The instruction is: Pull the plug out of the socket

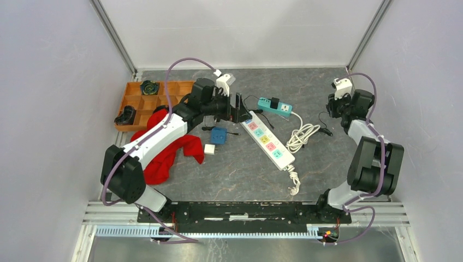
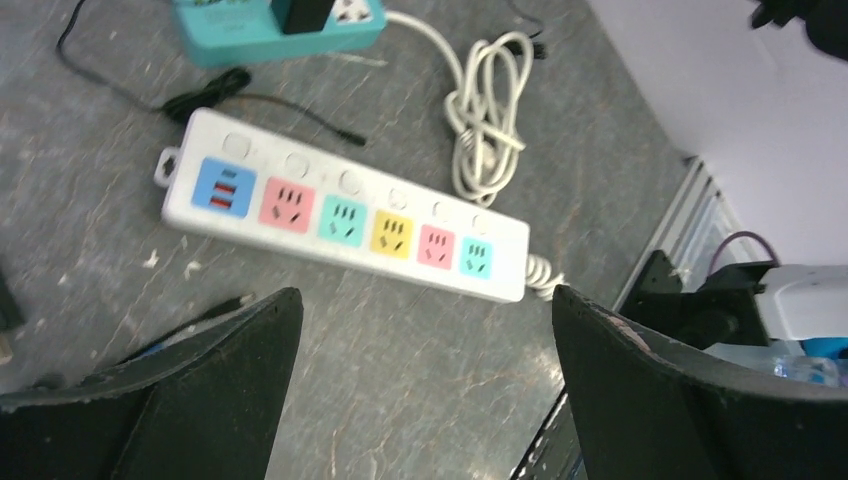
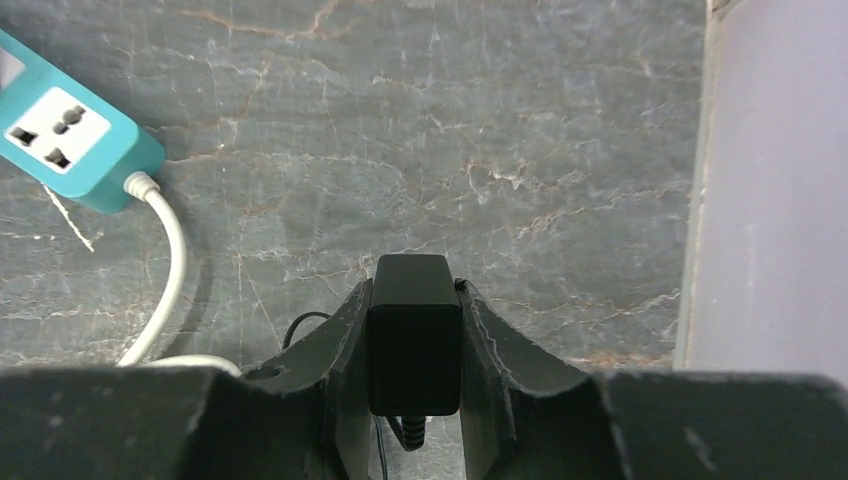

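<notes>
Plainly, the plug is out of any outlet: the right gripper is clamped on it, one finger flat on each side of its black body, well apart from the teal strip, off that strip's cable end. The outlet at that end is empty. A second black block sits plugged in further along the teal strip; whether the task means that one too I cannot say.

The plug looks like a small, rigid plastic box, likely light, with smooth sides that could slip under a weak pinch. Its thin cord is soft, so it should be held by the body's flat sides, as it is now, and never by the cord.

The left gripper hangs spread wide and empty above the white strip, which lies just beside the teal strip.

No brand or writing is legible on either strip or on the plug. The white strip shows coloured faces and round white buttons.
</notes>
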Robot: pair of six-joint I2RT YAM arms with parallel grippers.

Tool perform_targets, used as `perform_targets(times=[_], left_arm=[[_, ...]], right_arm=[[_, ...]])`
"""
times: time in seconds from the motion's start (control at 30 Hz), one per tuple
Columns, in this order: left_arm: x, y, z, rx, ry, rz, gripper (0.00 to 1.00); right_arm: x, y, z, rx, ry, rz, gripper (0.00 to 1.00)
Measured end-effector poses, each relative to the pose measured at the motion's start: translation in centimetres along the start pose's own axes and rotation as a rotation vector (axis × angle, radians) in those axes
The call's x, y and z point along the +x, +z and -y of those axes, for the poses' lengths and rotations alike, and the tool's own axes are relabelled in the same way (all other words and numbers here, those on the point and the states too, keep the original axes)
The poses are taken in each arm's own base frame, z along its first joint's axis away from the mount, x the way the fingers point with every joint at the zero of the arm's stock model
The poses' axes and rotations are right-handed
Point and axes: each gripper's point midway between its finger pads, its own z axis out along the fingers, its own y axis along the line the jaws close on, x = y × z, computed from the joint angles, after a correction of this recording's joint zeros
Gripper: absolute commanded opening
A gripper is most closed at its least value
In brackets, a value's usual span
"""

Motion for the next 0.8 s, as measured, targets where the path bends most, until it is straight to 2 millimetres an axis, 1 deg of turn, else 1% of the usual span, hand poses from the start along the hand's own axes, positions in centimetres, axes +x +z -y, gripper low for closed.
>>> perform_targets(times=[0.1, 0.17, 0.3, 0.43, 0.5, 0.57, 0.63, 0.67, 0.7, 0.8], left_arm=[[1.3, 0.0, -1.1, -0.048, -0.006, -0.033, 1.0], [1.6, 0.0, -1.4, -0.067, -0.007, -0.041, 1.0], [2.2, -0.2, -1.2, -0.081, 0.004, -0.05, 1.0], [2.0, -0.4, -0.7, -0.078, 0.022, -0.043, 1.0], [1.9, -0.5, -0.6, -0.076, 0.024, -0.041, 1.0], [1.9, -0.5, -0.5, -0.076, 0.026, -0.039, 1.0], [1.9, -0.5, -0.5, -0.08, 0.027, -0.039, 1.0], [1.9, -0.5, -0.6, -0.083, 0.027, -0.039, 1.0], [2.0, -0.5, -0.6, -0.089, 0.026, -0.04, 1.0], [2.1, -0.5, -0.7, -0.097, 0.027, -0.042, 1.0]], right_arm=[[1.4, 0.9, 0.0, -0.021, 0.023, -0.049, 0.04], [2.2, 1.4, 0.1, -0.03, 0.033, -0.074, 0.05], [3.9, 1.8, 0.1, -0.053, 0.058, -0.122, 0.07], [5.0, 2.0, 0.3, -0.06, 0.078, -0.156, 0.13], [5.4, 2.1, 0.3, -0.064, 0.083, -0.171, 0.2], [5.9, 2.3, 0.4, -0.068, 0.087, -0.187, 0.31], [6.3, 2.6, 0.5, -0.073, 0.09, -0.203, 0.48], [6.5, 2.7, 0.6, -0.075, 0.091, -0.208, 0.54], [6.8, 2.8, 0.5, -0.078, 0.095, -0.216, 0.6], [7.3, 2.6, 0.5, -0.084, 0.095, -0.23, 0.73]])
